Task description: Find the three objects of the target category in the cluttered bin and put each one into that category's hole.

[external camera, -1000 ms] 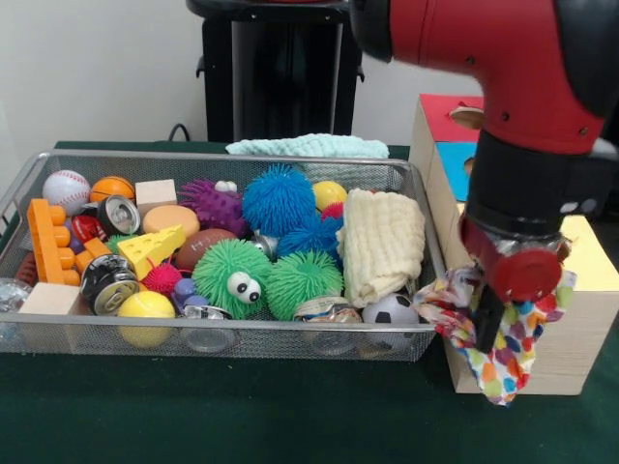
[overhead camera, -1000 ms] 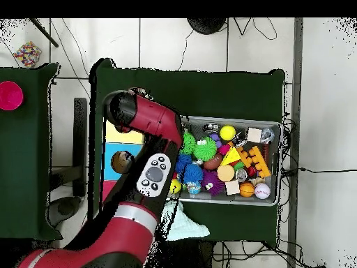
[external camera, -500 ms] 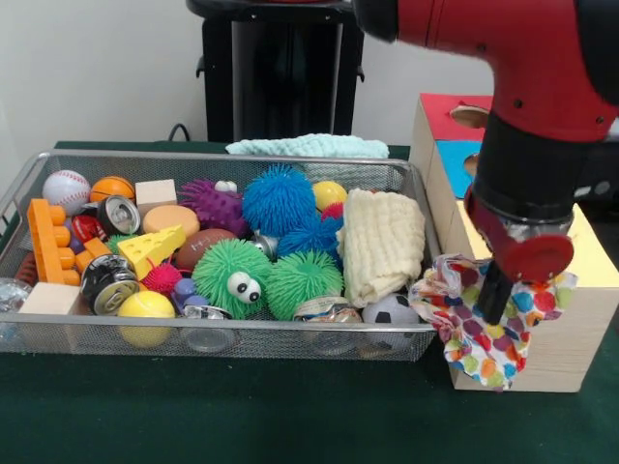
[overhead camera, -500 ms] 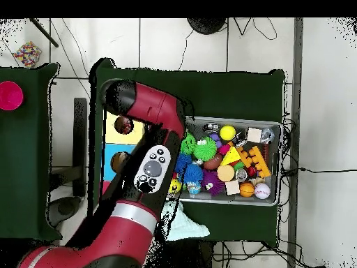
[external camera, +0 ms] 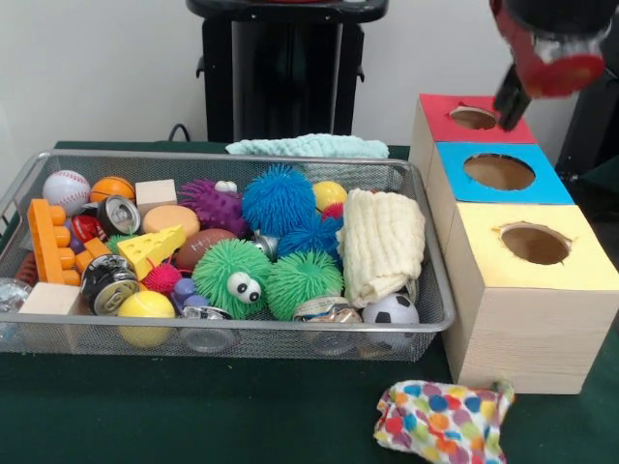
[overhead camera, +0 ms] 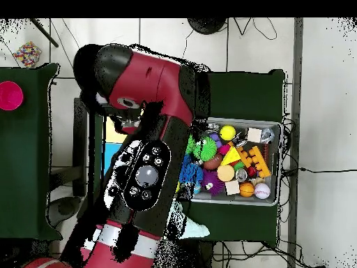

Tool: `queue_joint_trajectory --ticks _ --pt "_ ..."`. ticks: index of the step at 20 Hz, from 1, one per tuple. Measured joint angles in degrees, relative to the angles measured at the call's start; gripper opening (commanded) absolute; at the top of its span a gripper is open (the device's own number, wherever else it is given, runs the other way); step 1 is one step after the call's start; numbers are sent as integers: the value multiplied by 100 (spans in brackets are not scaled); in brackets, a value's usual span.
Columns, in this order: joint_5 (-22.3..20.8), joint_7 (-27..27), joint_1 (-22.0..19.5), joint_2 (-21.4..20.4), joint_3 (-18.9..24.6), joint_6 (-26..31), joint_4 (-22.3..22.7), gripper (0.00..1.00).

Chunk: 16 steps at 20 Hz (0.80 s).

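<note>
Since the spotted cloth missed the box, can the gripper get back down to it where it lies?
Probably yes. The spotted cloth lies alone on the green table in front of the wooden box, nothing on top of it. The gripper is raised high above the box, so a long descent close beside the box front is needed.

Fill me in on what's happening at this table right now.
A red robot arm is sorting a wire bin of toys into a wooden box with red, blue and yellow holes. Its hand is up high over the yellow end, holding nothing visible. A colourful dotted cloth lies on the green table in front of the box, not in any hole.
</note>
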Motion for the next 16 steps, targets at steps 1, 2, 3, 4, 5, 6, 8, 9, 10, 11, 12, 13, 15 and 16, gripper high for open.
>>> queue_joint_trajectory --ticks 1,2,3,4,5,6,8,9,10,11,12,13,15,16 --pt "-15 0 -18 -4 -26 135 -61 100" --pt "-29 0 -35 -8 -52 270 -121 100" --pt "-44 0 -53 -12 -79 404 -182 100" --pt "-89 0 -127 -27 -178 805 -431 100" --pt "-90 0 -145 -29 -206 861 -492 100" --pt "-92 0 -163 -30 -235 918 -554 100" --pt "-116 1 -257 -10 -444 940 -930 100" --pt "-124 0 -279 -1 -490 922 -1012 100" --pt "-136 0 -302 11 -541 906 -1097 100" --pt "-189 0 -389 54 -678 858 -1363 100" --pt "-199 0 -411 65 -704 852 -1423 100" --pt "-209 0 -434 75 -730 846 -1484 100" --pt "-260 0 -614 155 -871 844 -1900 100" --pt "-259 0 -672 175 -890 834 -2010 100"
